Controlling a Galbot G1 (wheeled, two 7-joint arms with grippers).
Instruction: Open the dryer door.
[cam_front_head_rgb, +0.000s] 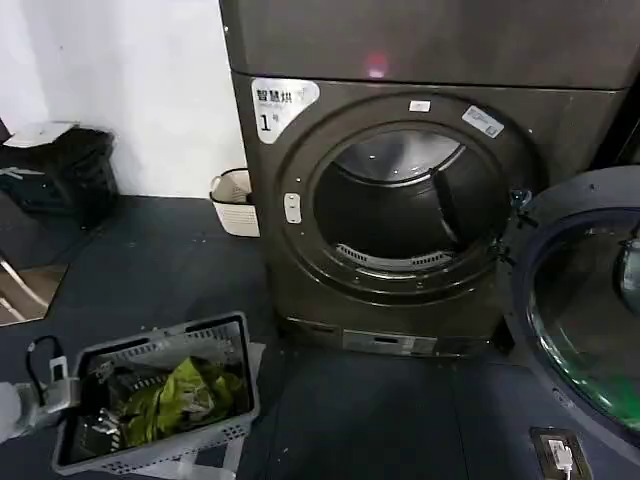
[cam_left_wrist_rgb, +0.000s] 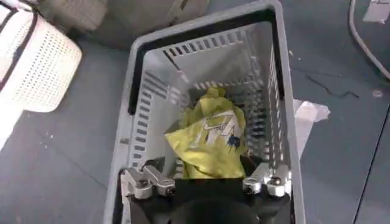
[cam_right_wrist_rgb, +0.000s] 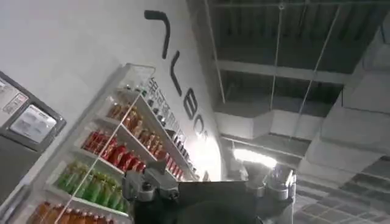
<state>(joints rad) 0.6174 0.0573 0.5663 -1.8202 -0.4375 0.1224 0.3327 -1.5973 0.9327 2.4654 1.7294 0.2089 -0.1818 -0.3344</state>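
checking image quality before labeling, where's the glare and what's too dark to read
Head view: green reflections glaze the open dryer door glass; the drum interior is dim, with a highlight on its upper back wall. Right wrist view: a bright ceiling light flares. Left wrist view: evenly lit basket.

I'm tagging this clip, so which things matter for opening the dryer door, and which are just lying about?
Job:
- big dark grey-brown dryer
- its round chrome-rimmed glass dryer door, already swung open

Lying about:
- grey slotted plastic basket with yellow-green cloth
- white perforated bin beside the machine
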